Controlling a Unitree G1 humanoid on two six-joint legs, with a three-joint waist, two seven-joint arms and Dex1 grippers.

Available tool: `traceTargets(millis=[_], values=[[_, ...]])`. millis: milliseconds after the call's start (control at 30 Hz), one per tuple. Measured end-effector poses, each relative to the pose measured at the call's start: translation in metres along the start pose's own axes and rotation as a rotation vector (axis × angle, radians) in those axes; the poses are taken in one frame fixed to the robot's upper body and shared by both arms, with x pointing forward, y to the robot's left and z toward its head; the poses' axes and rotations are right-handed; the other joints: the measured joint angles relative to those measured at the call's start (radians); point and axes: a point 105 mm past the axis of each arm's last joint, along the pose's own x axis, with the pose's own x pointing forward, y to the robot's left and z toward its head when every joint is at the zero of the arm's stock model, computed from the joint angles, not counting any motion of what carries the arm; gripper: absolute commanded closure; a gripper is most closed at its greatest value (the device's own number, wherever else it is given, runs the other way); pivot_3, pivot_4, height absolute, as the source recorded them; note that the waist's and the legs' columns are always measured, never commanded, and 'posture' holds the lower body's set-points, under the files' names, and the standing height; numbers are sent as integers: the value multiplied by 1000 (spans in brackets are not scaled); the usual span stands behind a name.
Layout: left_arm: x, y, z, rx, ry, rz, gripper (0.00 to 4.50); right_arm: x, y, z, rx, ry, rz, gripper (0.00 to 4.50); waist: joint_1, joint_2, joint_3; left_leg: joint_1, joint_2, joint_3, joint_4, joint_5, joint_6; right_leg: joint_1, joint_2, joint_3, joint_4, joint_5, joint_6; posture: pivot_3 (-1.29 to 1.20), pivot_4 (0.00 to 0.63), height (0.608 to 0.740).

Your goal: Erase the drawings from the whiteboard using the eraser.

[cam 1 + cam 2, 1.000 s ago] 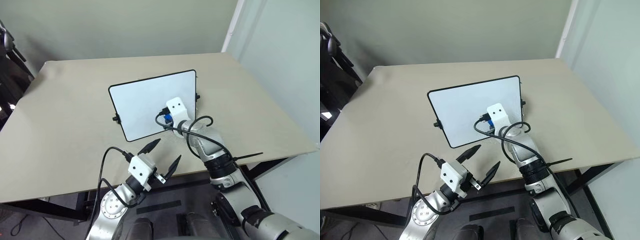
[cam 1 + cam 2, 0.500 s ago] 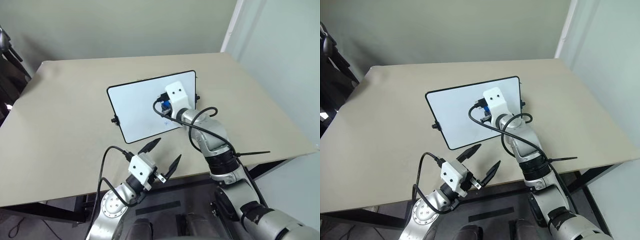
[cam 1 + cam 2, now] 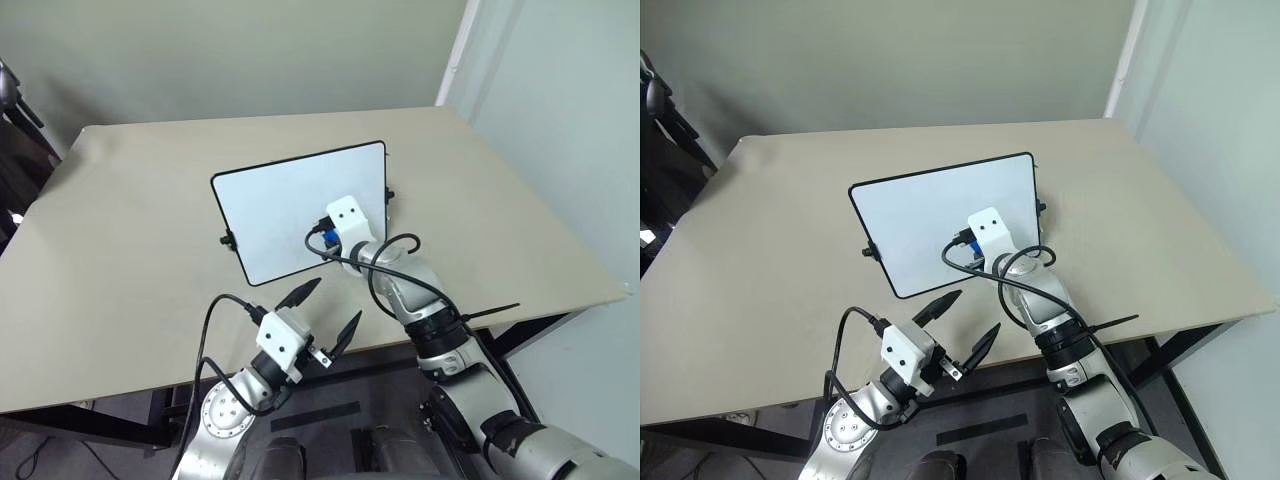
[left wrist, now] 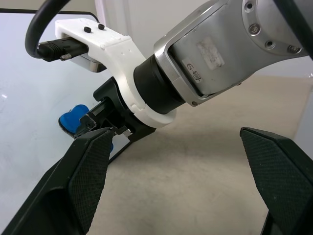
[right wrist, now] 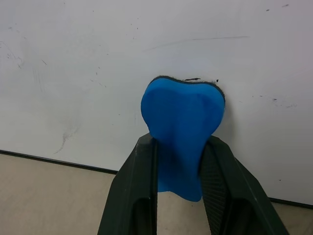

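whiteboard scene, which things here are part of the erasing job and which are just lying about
Part of the job:
- whiteboard, propped up on the table
- eraser, blue, pinched in the right gripper and pressed on the board near its edge
- drawings: no blue scribble can be made out, only faint grey smudges

Not part of it:
- table, bare tan top
- left gripper, open, holding nothing, near the table's front edge
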Motion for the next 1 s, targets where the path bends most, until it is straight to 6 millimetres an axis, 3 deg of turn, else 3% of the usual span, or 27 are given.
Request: traceTargets(millis=[233, 467, 633, 700, 1000], values=[[-2, 0, 0, 3, 6, -1, 0, -3, -10, 7, 64, -35, -15, 3342, 1, 0, 1, -1, 0, 0, 0, 0, 0, -1, 0, 0, 0, 1, -1, 0, 150, 730], [-2, 1, 0, 4, 8, -3, 0, -13, -13, 33, 82, -126, -17, 3342, 0, -1, 0, 0, 0, 0, 0, 0, 0, -1, 0, 0, 0, 6, -9, 0, 150, 730], [-2, 1, 0, 5, 8, -4, 0, -12, -7, 30, 62, -104, -1, 3342, -1, -2, 0, 1, 0, 0, 0, -1, -1, 0, 0, 0, 0, 6, -9, 0, 150, 730], [-2, 1, 0, 5, 8, -4, 0, -10, -3, 25, 54, -75, 9, 3342, -1, -2, 0, 2, 0, 0, 0, -2, -1, -1, 0, 0, 0, 1, 0, 0, 150, 730], [-2, 0, 0, 3, 8, -5, 0, -5, 6, 10, 37, -6, 42, 3342, -1, -1, 0, 2, 0, 0, 0, -3, -1, -3, 0, 0, 0, 2, -2, 0, 150, 730]])
